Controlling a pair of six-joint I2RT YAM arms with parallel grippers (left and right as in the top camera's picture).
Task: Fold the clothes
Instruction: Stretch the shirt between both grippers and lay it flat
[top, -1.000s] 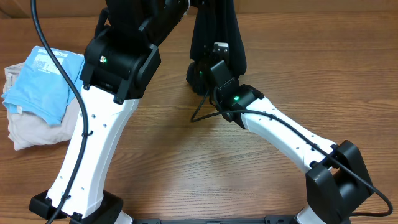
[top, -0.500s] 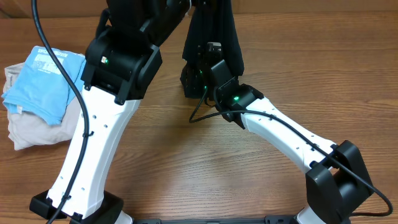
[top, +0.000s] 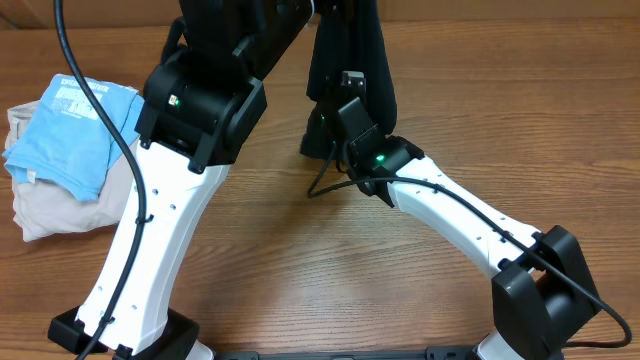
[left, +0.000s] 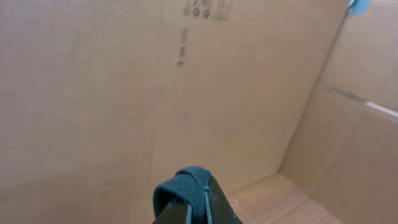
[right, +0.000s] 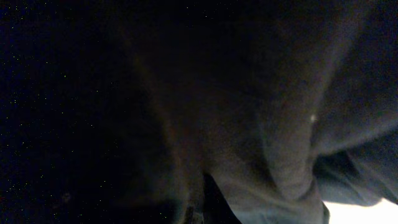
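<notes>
Nearest the camera in the overhead view, the two white arm bases stand at the front edge of the wooden table (top: 300, 260), the left arm rising steeply and the right arm reaching low and inward across the boards. A black cable (top: 128, 165) hangs down in front of the left arm. Past the middle of the table, the right gripper (top: 322, 128) meets the lower end of the clothes (top: 350, 55), a dark garment that hangs as a narrow upright column above the wood rather than lying flat. Its bottom edge is bunched just beside the right wrist. The right wrist camera is filled almost wholly with dark cloth, whose folds draw down toward the fingertips at the bottom of the view. The jaws are closed there with fabric gathered at them, though the darkness hides the exact pinch. To the left, well apart from the hanging garment, a light blue shirt (top: 75, 130) with a white printed patch lies on top of a beige garment (top: 45, 210) near the table's edge. Higher and farther back, the left gripper (left: 194, 211) is clamped tight on a small loop of the dark cloth, which bulges up out of the fingers. Behind it stands a plain cardboard wall (left: 124, 93).
</notes>
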